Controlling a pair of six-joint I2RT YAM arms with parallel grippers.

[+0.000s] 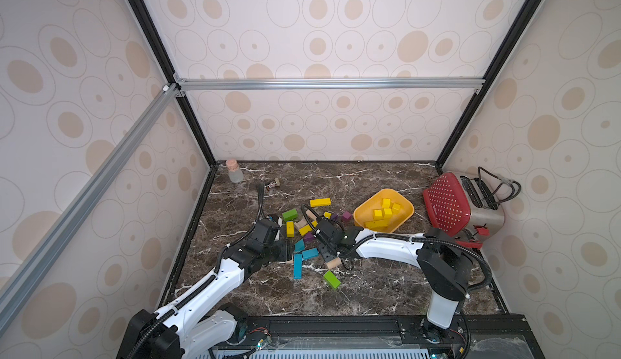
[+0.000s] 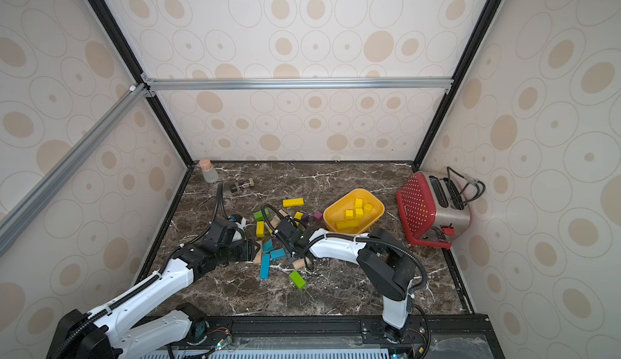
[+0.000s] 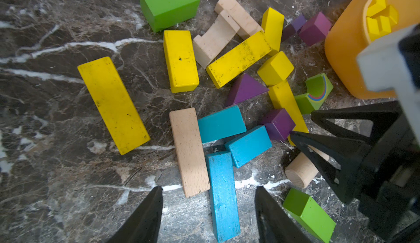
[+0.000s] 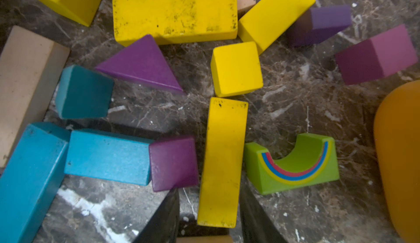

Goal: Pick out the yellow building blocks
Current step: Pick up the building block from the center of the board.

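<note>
Several yellow building blocks lie loose in the pile: a long bar [image 3: 112, 105], a shorter bar [image 3: 180, 61], a scuffed bar [image 3: 238, 58] and a cube [image 3: 275, 67]. Another yellow bar [image 1: 320, 202] lies at the far side. More yellow blocks [image 1: 383, 212] sit in the orange-yellow bowl [image 1: 356, 213]. My right gripper [image 4: 209, 189] straddles one end of a yellow bar [image 4: 223, 153]; one finger touches it and the other stands a little off. My left gripper [image 3: 208, 188] is open, well above the table, with nothing between its fingertips.
Blue, purple, lime-green and plain wooden blocks are mixed in with the yellow ones; a green rainbow arch [image 4: 293, 164] lies beside the straddled bar. A red toaster [image 1: 450, 206] stands at the right wall. A corked bottle [image 1: 234, 170] stands in the back left corner.
</note>
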